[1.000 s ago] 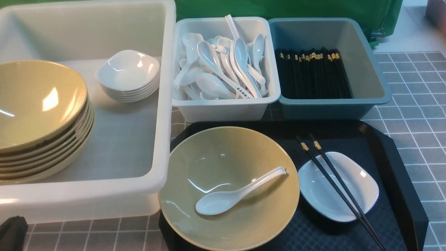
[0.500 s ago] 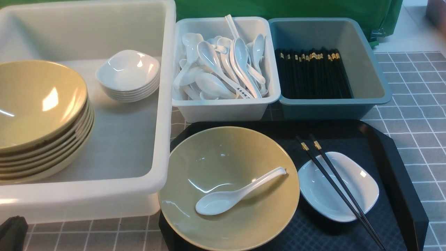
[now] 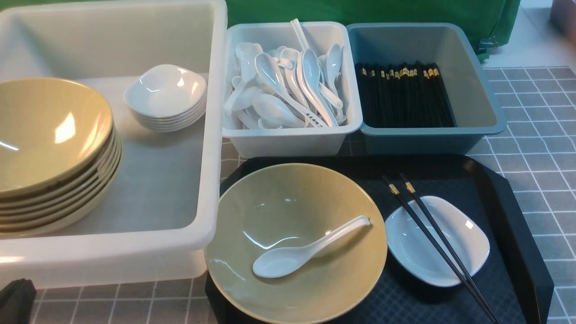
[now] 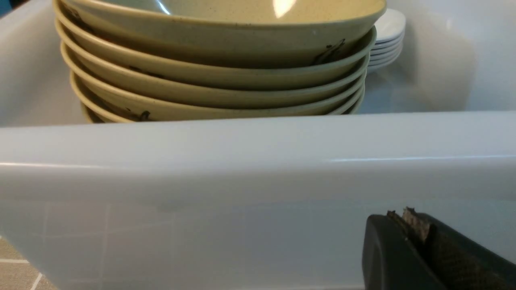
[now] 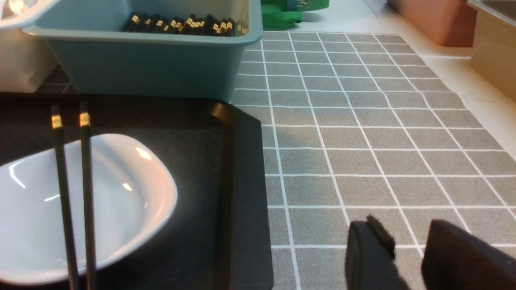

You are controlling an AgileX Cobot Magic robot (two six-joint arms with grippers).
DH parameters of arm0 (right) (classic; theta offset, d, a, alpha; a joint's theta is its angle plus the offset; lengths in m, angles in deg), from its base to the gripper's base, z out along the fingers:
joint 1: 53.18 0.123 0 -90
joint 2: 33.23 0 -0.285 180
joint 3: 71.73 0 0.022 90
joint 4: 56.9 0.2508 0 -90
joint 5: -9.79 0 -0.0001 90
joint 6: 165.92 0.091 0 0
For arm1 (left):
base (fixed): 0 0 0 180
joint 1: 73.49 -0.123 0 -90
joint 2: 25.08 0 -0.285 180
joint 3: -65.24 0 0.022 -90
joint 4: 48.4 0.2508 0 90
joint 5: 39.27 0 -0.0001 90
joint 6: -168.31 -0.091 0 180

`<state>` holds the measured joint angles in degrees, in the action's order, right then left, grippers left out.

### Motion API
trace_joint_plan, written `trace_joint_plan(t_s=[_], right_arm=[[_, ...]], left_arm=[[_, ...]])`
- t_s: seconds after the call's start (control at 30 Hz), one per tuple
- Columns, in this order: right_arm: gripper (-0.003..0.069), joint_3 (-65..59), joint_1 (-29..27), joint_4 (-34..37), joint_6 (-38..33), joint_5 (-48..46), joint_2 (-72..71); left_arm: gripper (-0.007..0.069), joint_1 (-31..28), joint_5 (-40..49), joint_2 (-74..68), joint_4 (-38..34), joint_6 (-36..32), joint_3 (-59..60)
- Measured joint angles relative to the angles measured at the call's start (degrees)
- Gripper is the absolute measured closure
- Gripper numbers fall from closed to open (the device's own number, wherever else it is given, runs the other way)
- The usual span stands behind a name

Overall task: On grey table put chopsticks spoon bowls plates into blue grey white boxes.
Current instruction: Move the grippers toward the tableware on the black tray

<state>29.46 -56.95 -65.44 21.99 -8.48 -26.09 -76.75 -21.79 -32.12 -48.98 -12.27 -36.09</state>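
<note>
On the black tray [image 3: 508, 211], an olive bowl [image 3: 288, 198] holds a white spoon [image 3: 292, 256]. Beside it, two black chopsticks [image 3: 420, 224] lie across a small white plate [image 3: 454, 238]. The big white box [image 3: 211, 135] holds stacked bowls [image 3: 45, 135] and plates [image 3: 165, 92]. Spoons fill the grey box [image 3: 292, 141], chopsticks the blue box [image 3: 486, 103]. My left gripper [image 4: 397, 215] is shut and empty, low outside the white box's near wall [image 4: 242, 181]. My right gripper [image 5: 407, 233] is open and empty over the grey table [image 5: 363, 133], right of the tray, plate [image 5: 129, 189] and chopsticks [image 5: 87, 181].
A green cloth [image 3: 360, 11] hangs behind the boxes. Beyond the table's right edge stand a pinkish tub [image 5: 435, 20] and a beige tub [image 5: 496, 44]. The tray's raised rim [image 5: 225, 161] lies between my right gripper and the plate.
</note>
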Motion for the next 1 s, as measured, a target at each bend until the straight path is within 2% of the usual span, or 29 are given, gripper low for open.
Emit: trace_joint_plan(t_s=[0.7, 0.9, 1.0], right_arm=[[0.0420, 0.00, 0.00, 0.00, 0.44, 0.00, 0.00], [0.0420, 0.00, 0.00, 0.00, 4.85, 0.00, 0.00], [0.0420, 0.00, 0.00, 0.00, 10.19, 0.00, 0.00]], left_arm=[[0.0636, 0.00, 0.00, 0.00, 0.00, 0.00, 0.00], [0.0636, 0.00, -0.06, 0.00, 1.79, 0.15, 0.00], [0.0636, 0.00, -0.52, 0.00, -0.17, 0.59, 0.00]])
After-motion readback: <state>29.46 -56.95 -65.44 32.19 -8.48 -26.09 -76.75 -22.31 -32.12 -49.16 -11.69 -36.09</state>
